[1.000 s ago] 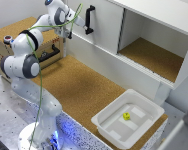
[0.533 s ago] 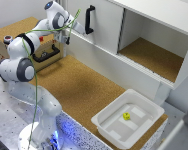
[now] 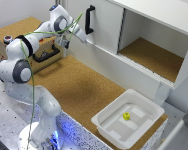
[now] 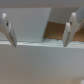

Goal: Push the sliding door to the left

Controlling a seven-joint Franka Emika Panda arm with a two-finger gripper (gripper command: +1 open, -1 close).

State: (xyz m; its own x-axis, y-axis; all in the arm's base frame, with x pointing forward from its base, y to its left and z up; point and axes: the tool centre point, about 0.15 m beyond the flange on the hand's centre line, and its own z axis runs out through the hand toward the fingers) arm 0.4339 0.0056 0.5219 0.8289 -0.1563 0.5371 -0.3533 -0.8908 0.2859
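The hand [image 3: 85, 41] reaches toward the lower edge of the sliding door [image 3: 103, 24], its fingers [image 4: 69, 30] spread apart with nothing between them. The white door, with its black bar handle [image 3: 89, 19], covers the cabinet's portion on the exterior view's left; the compartment to its right stands open, showing a brown floor. The bench [image 3: 86, 90] has a cork-brown surface carrying a white tray [image 3: 106, 121] with a small yellow object [image 3: 126, 116], and a wooden drawer box [image 3: 41, 52].

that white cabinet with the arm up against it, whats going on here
A Franka arm has its tool at the lower edge of the sliding door, below its black handle. The wrist view shows the fingers spread, gripping nothing. The door covers the cabinet's left part in the exterior view; the compartment at right is open.
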